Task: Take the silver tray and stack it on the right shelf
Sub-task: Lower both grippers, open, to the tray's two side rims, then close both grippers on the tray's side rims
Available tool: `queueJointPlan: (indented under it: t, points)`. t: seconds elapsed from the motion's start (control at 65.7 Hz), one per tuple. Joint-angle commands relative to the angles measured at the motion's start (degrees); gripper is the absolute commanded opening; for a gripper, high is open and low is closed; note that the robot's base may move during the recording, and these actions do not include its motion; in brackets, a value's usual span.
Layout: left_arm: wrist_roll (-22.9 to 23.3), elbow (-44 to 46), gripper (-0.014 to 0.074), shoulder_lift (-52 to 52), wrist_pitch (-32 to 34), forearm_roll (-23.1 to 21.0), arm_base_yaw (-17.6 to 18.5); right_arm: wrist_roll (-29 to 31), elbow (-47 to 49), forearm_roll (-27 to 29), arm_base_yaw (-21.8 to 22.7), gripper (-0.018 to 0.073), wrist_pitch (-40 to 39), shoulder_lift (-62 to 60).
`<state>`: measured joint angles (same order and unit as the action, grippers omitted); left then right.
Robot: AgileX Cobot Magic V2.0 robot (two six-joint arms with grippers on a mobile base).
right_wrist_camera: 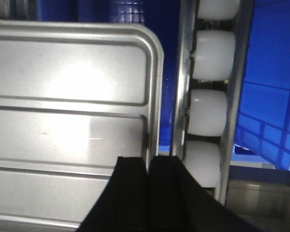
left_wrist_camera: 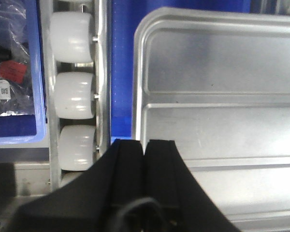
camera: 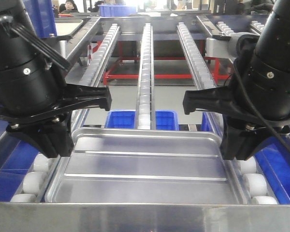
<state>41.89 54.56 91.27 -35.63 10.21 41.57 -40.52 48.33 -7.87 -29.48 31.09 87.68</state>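
Front view, lower centre: the silver tray (camera: 145, 166) lies on the near shelf (camera: 145, 218), just behind its steel lip. In my wrist views, the left gripper (left_wrist_camera: 145, 145) and right gripper (right_wrist_camera: 148, 162) each pinch closed on a side rim, beside white rollers (left_wrist_camera: 72, 96).

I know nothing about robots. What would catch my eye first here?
A shiny silver tray with two long ridges sits low in the middle of the roller shelf. On either side of it, the black left gripper and the black right gripper each pinch one of its side rims.
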Motion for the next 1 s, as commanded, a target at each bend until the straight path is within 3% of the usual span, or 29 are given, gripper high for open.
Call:
queueJointPlan:
  t: [0.0,0.122,0.228,0.35,0.426,0.487,0.989]
  points:
    - [0.2,1.7,-0.0092,-1.8,1.7,1.6,0.5,0.1,1.7,-0.3,0.0,0.008,-1.3,-1.9]
    - [0.2,1.7,-0.0092,-1.8,1.4,2.9,0.5,0.1,1.7,-0.3,0.0,0.0119,-1.3,-1.9]
    - [0.2,1.7,-0.0065,-1.5,1.0,2.9,0.5,0.1,1.7,-0.3,0.1,0.0251,-1.7,-1.9]
    - [0.7,1.7,0.0138,-0.4,1.7,2.1,0.5,0.1,1.7,-0.3,0.1,0.0398,-2.1,-1.9]
    - [1.1,1.7,0.0279,0.3,1.9,1.4,0.5,0.1,1.7,-0.3,0.2,0.0416,-1.8,-1.9]
    - [1.1,1.7,0.0326,0.9,1.9,1.4,0.5,0.1,1.7,-0.3,0.3,0.0414,-1.8,-1.9]
    - [1.1,1.7,0.0315,2.3,2.0,2.9,0.5,0.1,1.3,-0.3,2.9,0.0414,-3.3,-1.7]
